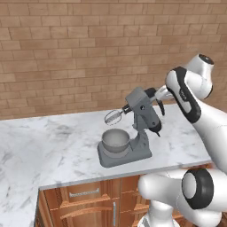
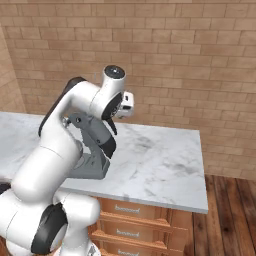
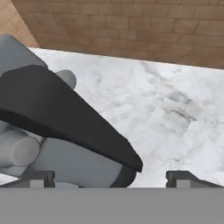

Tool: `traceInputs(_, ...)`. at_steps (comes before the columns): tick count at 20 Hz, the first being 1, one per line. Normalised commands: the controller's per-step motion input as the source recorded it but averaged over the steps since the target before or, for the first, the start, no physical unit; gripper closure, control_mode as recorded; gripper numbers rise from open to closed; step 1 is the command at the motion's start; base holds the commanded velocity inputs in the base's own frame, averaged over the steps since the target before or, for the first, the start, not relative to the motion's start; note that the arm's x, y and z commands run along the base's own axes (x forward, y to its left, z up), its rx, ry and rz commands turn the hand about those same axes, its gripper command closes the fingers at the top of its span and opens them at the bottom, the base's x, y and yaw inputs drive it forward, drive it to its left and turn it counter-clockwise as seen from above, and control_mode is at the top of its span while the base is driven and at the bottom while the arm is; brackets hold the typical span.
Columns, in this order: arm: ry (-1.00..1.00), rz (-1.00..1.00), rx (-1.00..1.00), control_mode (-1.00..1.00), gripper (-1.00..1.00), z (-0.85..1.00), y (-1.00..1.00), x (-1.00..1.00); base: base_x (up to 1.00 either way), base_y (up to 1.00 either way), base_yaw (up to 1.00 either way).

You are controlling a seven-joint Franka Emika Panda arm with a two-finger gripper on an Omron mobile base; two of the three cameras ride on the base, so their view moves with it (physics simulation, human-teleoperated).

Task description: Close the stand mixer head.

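Observation:
The grey stand mixer stands on the marble counter (image 1: 53, 146). Its stand mixer head (image 1: 141, 107) is tilted up, with the wire whisk (image 1: 113, 117) raised over the steel bowl (image 1: 116, 141) and the black-capped rear end (image 1: 156, 126) pointing down and right. My gripper (image 1: 159, 103) hangs just behind and above the head's rear, open. In the hand view the black cap (image 3: 65, 118) lies in front of my gripper (image 3: 111, 178), whose fingertips (image 3: 38, 177) stand wide apart with nothing held. From the right, my arm hides much of the head (image 2: 90, 129); the gripper (image 2: 114, 125) is at its top.
A brick wall (image 1: 66, 53) backs the counter. The flat grey base (image 1: 122, 157) sits near the counter's front edge, above wooden drawers (image 1: 88, 199). Bare marble (image 2: 160, 155) stretches right of the mixer to the counter's end, with wooden floor (image 2: 230, 215) beyond.

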Motion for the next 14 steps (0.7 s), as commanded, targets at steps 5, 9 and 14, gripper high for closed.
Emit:
traceInputs(5,-0.08,0.41,0.01,-1.0,-1.0,-0.37,-0.02,0.83,0.0,0.0,0.0)
traceInputs(9,0.0,0.49,-0.01,-1.0,-1.0,-0.49,0.07,0.67,0.0,0.0,0.0)
traceInputs(14,-0.08,0.47,-0.07,-1.0,-1.0,-0.97,0.92,0.19,0.0,0.0,0.0)
